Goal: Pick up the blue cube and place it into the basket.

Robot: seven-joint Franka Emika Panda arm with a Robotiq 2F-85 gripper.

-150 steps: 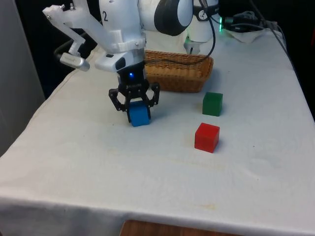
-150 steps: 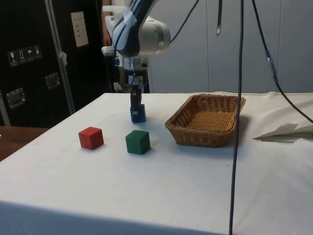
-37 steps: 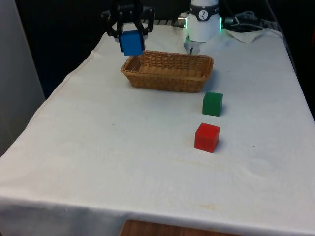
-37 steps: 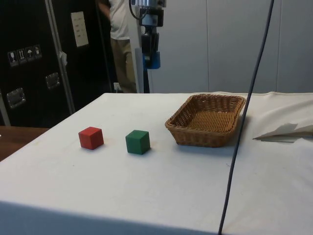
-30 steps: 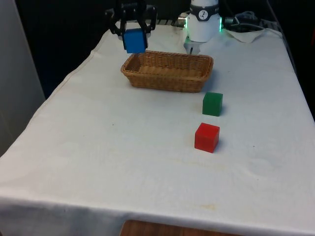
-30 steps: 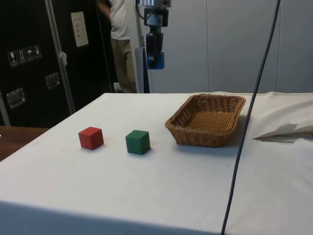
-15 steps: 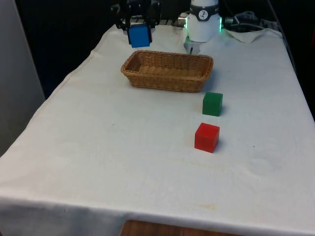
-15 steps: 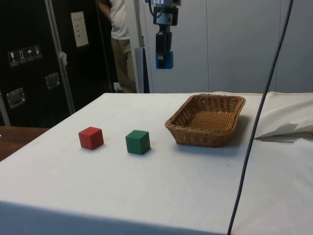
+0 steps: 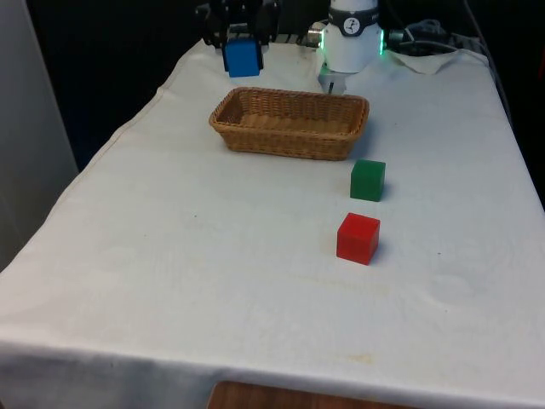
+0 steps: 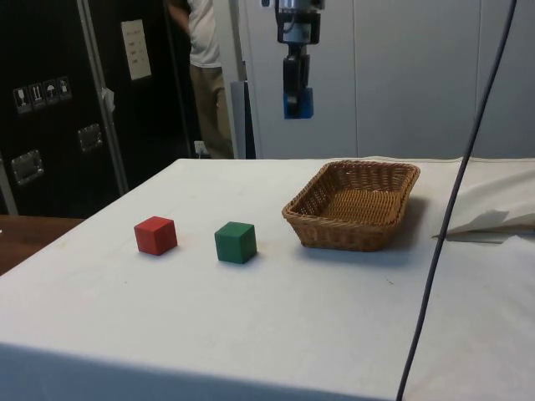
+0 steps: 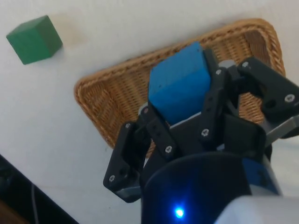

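My gripper [image 9: 242, 53] is shut on the blue cube [image 9: 242, 58] and holds it high in the air. In the side view the blue cube [image 10: 298, 104] hangs in the gripper [image 10: 297, 98] well above the left edge of the wicker basket [image 10: 355, 205]. The wrist view has the blue cube [image 11: 180, 87] between the black fingers [image 11: 211, 100], with the basket [image 11: 112, 100] underneath it. In the front view the basket [image 9: 290, 123] sits at the far middle of the table and holds nothing.
A green cube [image 9: 368, 180] and a red cube [image 9: 358, 238] stand on the white cloth towards the front view's right, nearer the camera than the basket. A person [image 10: 199, 67] stands behind the table in the side view. A cable [image 10: 456, 200] hangs across that view.
The gripper has carried the blue cube from the table up and over towards the basket. In the last second it kept drifting to the front view's right, further over the basket.
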